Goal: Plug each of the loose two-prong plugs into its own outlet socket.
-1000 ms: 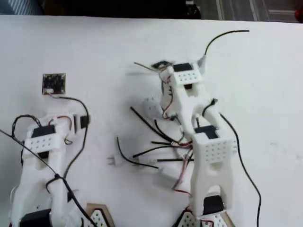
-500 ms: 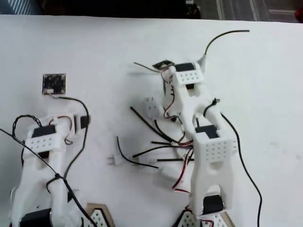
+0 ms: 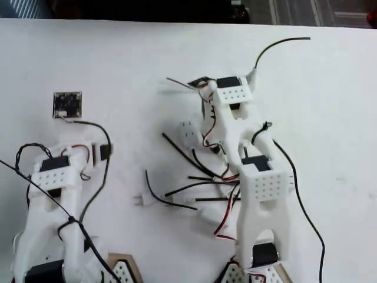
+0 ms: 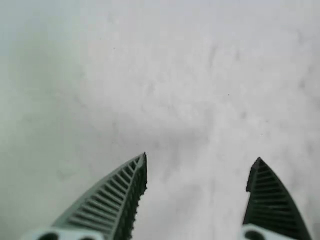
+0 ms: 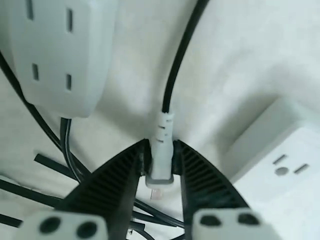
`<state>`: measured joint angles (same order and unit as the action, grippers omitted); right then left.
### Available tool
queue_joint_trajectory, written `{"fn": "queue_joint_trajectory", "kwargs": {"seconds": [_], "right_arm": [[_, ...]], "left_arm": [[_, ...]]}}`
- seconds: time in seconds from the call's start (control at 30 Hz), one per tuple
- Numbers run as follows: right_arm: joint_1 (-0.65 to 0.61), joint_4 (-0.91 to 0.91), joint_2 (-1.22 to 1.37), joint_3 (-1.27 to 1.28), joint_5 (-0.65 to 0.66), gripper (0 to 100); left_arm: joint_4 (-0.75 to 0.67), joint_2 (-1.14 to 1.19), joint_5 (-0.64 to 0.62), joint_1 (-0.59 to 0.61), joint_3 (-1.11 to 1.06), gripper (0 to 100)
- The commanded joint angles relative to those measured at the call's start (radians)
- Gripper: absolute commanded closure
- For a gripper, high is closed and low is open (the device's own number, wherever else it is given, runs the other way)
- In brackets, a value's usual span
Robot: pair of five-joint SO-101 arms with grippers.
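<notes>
Left hand (image 4: 202, 158) spread open, right hand (image 5: 161, 145) pinched on plug (image 5: 161, 162)

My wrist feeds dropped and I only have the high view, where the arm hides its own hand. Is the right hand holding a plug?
Observer: Yes, the right hand is shut on a white plug with a black cord.
Operator: Any sockets near it?
Observer: Two white outlets, a strip and a block, lie either side of that cord.
Operator: And the left hand?
Observer: The left hand is open over bare table, holding nothing.
</notes>
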<state>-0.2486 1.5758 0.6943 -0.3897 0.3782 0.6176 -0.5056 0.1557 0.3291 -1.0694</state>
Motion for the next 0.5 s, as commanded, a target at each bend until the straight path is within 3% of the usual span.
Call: {"fn": "queue_joint_trajectory", "kwargs": {"seconds": [0.0,0.13,0.47], "right_arm": [[0.004,0.008,-0.013,-0.043,-0.012,92.0],[0.004,0.010,-0.013,-0.043,-0.035,87.6],[0.005,0.008,-0.015,-0.043,-0.032,93.3]], "left_arm": [[-0.017,-0.038,-0.005,0.008,0.005,68],[-0.017,-0.038,-0.005,0.008,0.005,68],[-0.017,-0.038,-0.003,0.008,0.005,68]]}}
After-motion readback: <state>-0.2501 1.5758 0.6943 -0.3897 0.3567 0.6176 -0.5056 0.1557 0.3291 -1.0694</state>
